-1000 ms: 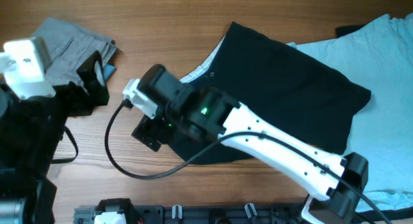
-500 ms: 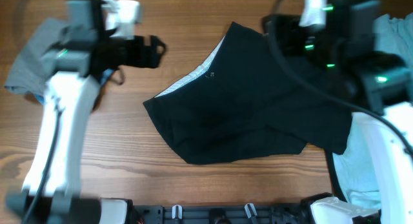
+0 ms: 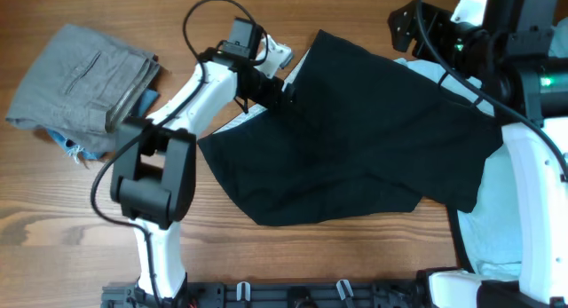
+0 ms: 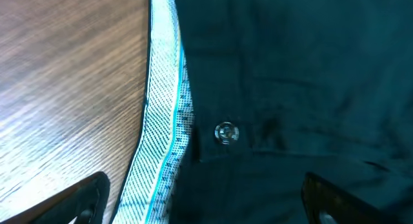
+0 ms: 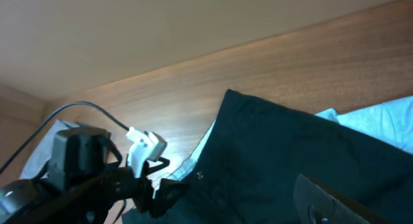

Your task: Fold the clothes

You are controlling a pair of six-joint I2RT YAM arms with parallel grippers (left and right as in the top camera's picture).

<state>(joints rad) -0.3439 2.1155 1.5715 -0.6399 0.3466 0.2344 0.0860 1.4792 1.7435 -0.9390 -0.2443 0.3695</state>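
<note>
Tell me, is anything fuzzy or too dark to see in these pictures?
Overhead: even light, but the black cloth is so dark its folds barely show. Left wrist: the small silver button is sharp, while the fingers in the bottom corners are dark and fuzzy. Right wrist: soft all over, and the white part of the left arm glares bright.

The overhead camera looks straight down on the wooden table (image 3: 337,255), taking in the left arm (image 3: 200,86), the right arm (image 3: 537,175) and the whole black cloth (image 3: 355,148). The left wrist camera faces down, very close above that cloth's white-lined edge (image 4: 161,121). The right wrist camera is raised and looks obliquely across the table toward the left arm. All three views share the white-lined edge.
</note>
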